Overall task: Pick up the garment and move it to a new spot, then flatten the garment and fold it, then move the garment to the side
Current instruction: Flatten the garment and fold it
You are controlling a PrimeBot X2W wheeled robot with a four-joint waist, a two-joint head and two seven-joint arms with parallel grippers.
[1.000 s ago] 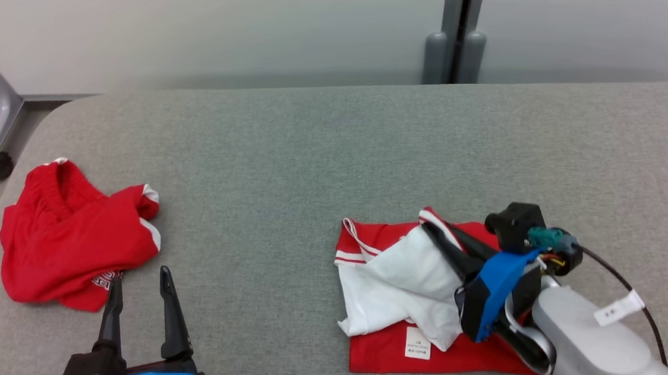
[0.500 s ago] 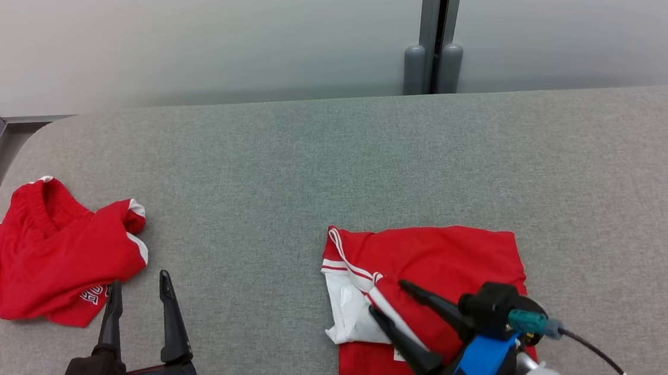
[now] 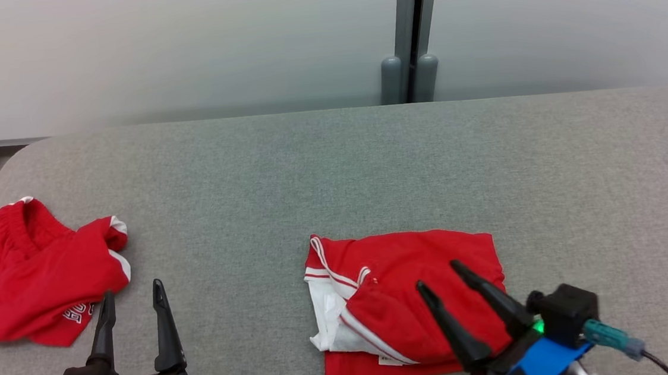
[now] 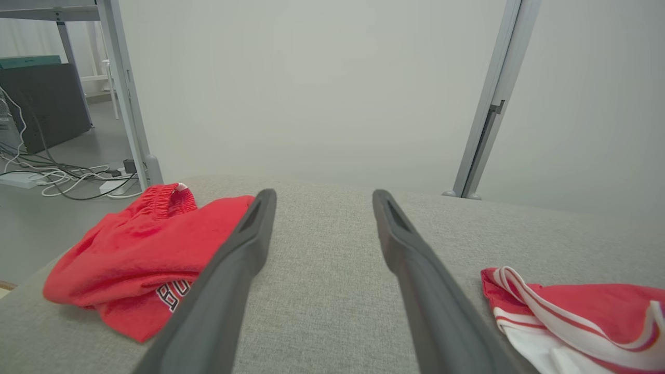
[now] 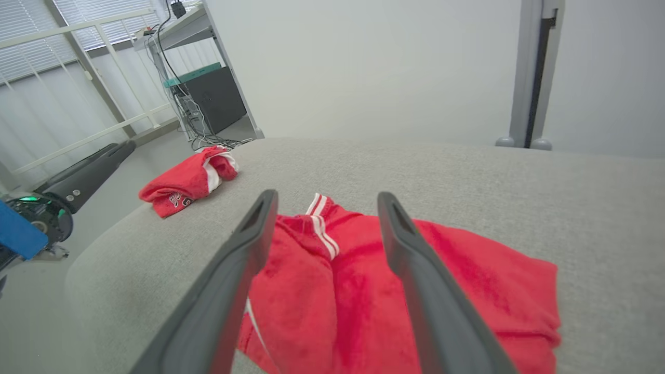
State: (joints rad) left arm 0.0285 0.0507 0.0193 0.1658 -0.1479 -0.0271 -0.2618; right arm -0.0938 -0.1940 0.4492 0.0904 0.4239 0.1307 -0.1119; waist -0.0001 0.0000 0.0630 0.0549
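Moved: right gripper [image 3: 436, 275] has let go and backed off; garment [image 3: 396, 302] now folded.
Head: garment near-right on table [image 3: 332, 169]; left gripper [image 3: 132, 288] near-left, spread, empty.
Left wrist: jaws apart.
Right wrist: jaws apart above garment.

A grey fabric tabletop [image 3: 332, 164] stands before pale wall panels [image 3: 180, 44] joined by a grey post [image 3: 413, 20], cables [image 4: 67, 179] trailing across the floor [image 4: 31, 228] beside a desk [image 5: 182, 23].

A lab-like test room. A grey fabric-topped table [image 3: 332, 169] stands before pale partition panels [image 3: 180, 44]. Loose cables [image 4: 62, 176] trail on the floor [image 4: 31, 228] near a dark equipment box [image 5: 215, 98] and window blinds [image 5: 31, 36].
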